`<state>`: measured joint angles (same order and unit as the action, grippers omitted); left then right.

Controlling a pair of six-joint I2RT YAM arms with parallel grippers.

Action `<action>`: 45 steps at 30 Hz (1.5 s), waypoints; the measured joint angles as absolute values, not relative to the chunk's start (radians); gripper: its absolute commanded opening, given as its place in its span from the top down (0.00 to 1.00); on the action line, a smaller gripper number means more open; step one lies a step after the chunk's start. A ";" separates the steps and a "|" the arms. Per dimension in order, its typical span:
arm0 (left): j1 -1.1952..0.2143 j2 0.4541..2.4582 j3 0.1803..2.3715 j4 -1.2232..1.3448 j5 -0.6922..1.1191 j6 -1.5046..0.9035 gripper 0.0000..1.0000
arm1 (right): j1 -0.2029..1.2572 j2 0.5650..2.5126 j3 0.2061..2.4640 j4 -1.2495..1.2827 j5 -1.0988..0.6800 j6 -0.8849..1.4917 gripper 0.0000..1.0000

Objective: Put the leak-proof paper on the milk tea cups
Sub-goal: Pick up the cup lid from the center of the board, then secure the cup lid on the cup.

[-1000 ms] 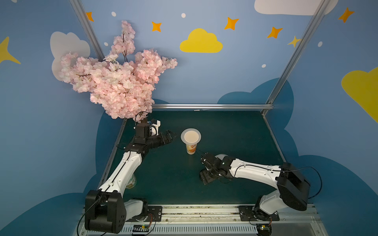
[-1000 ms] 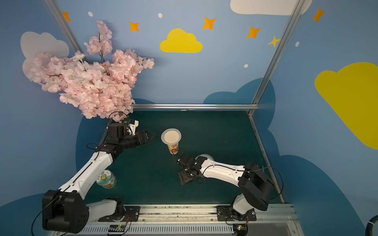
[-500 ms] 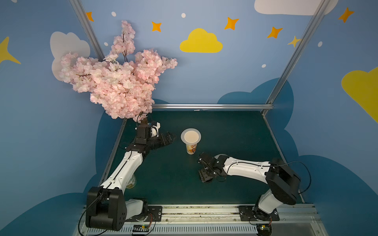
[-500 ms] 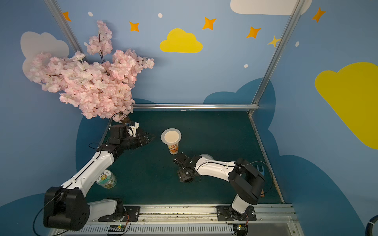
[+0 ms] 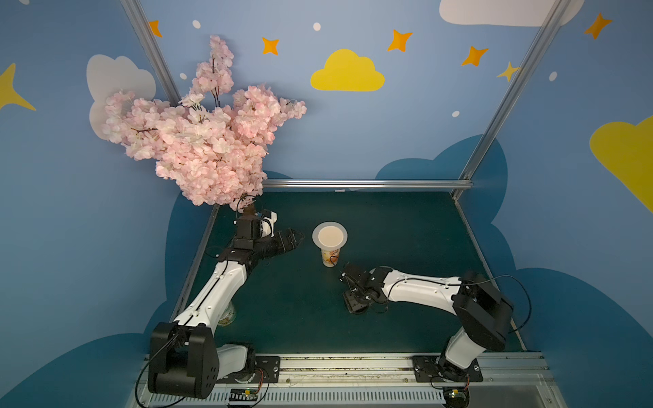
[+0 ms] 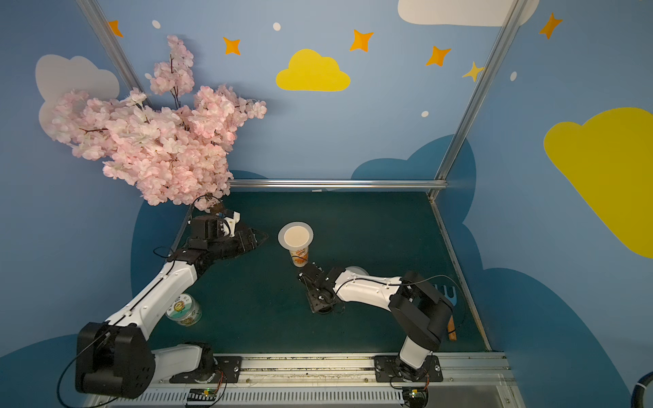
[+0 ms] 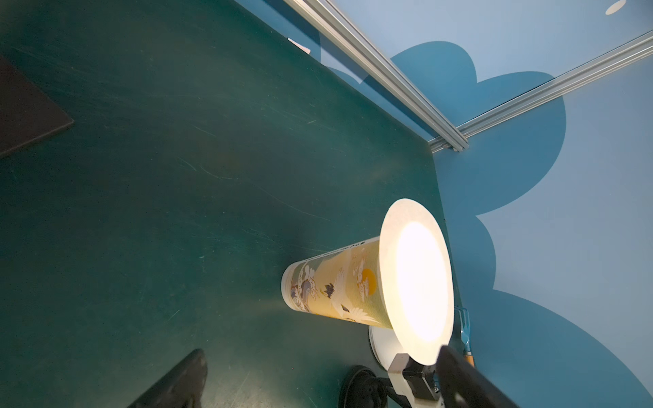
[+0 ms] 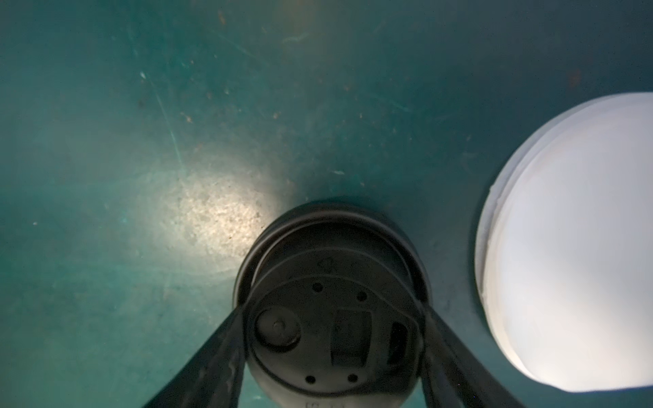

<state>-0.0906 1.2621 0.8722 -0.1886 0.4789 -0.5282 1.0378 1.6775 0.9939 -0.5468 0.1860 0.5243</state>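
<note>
The milk tea cup stands upright in the middle of the green table, cream with orange print. The leak-proof paper lies flat over its mouth, its edge overhanging all round. My left gripper hovers open to the left of the cup, holding nothing. My right gripper is down in front of the cup, with a finger against each side of a round black lid lying on the table.
A thick white pile of round sheets lies just beside the black lid. A printed round tub sits under my left arm. A blue fork lies at the right edge. A pink blossom tree overhangs the back left corner.
My right gripper has shifted a little to the left over the black lid and its jaws have narrowed onto it. The left gripper has hardly moved beside the cup.
</note>
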 measured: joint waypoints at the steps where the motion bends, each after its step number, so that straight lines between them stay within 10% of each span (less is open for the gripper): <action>1: -0.089 1.257 0.864 -0.175 0.484 -0.538 0.01 | 1.038 1.676 0.995 -0.552 0.189 0.523 0.39; 20: -0.051 1.303 0.673 0.360 0.704 -0.882 0.20 | 1.028 1.179 1.184 -0.759 0.340 0.419 0.59; 33: -0.096 1.412 0.727 0.427 0.782 -0.907 0.42 | 0.972 1.724 1.789 -0.760 0.260 0.216 0.58; 45: -0.122 1.502 0.736 0.496 0.812 -0.929 0.42 | 0.943 1.936 2.068 -0.980 0.254 0.205 0.58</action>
<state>-0.1223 1.5024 0.7361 0.4961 0.8124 -0.9295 0.9428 1.9358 2.0682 -0.9798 0.2539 0.2047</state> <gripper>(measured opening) 0.583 0.709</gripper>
